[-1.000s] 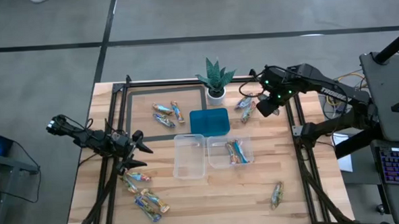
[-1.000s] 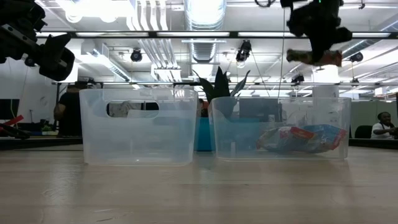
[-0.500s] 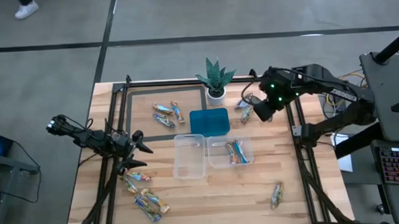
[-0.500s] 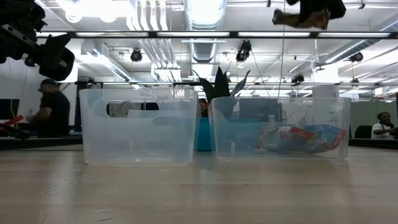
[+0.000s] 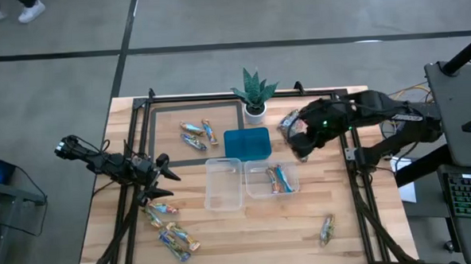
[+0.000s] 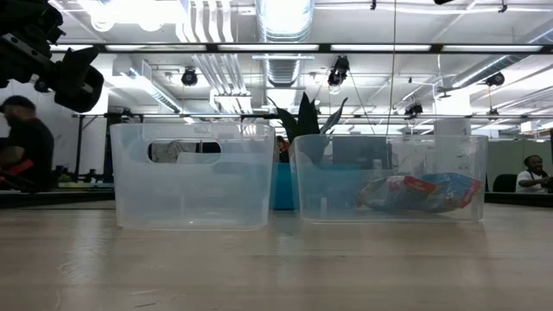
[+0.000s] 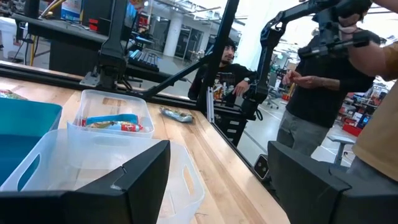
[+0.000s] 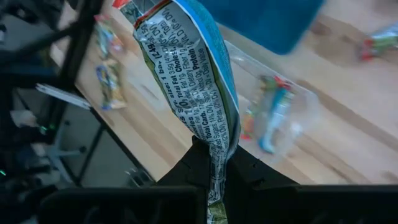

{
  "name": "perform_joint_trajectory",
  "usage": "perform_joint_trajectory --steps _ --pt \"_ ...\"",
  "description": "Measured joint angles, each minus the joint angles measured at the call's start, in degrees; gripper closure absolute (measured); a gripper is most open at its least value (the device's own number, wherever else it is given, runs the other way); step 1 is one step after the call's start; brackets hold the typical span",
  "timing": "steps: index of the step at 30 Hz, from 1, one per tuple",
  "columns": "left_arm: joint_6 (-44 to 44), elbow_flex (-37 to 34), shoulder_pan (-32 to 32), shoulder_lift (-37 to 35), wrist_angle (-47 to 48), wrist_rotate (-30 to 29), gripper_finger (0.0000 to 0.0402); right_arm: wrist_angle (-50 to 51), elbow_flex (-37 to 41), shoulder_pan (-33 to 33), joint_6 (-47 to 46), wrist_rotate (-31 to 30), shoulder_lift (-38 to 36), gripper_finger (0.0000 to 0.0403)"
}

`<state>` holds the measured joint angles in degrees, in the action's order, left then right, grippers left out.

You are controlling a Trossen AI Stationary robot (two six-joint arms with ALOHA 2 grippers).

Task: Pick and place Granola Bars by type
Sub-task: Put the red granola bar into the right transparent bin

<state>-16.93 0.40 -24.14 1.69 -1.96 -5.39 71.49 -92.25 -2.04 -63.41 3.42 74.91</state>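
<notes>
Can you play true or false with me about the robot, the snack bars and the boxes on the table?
1. The right gripper is holding a granola bar. True.
2. Both clear tubs have bars inside. False: the right tub holds bars, while the left tub shows none.
3. The left gripper is holding a bar too. False: its fingers are open and hold nothing.
4. A small green plant stands behind the teal tray. True.
5. One bar lies alone near the table's front right corner. True.
6. The teal tray is full of bars. False: none show in it.
</notes>
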Motion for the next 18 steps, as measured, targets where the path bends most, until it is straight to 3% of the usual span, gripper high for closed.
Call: perform_joint_trajectory --steps 18 --pt "0.0 0.0 0.0 0.0 0.0 0.0 0.0152 -9.7 0.1 -2.5 -9.0 -2.2 21.3 0.0392"
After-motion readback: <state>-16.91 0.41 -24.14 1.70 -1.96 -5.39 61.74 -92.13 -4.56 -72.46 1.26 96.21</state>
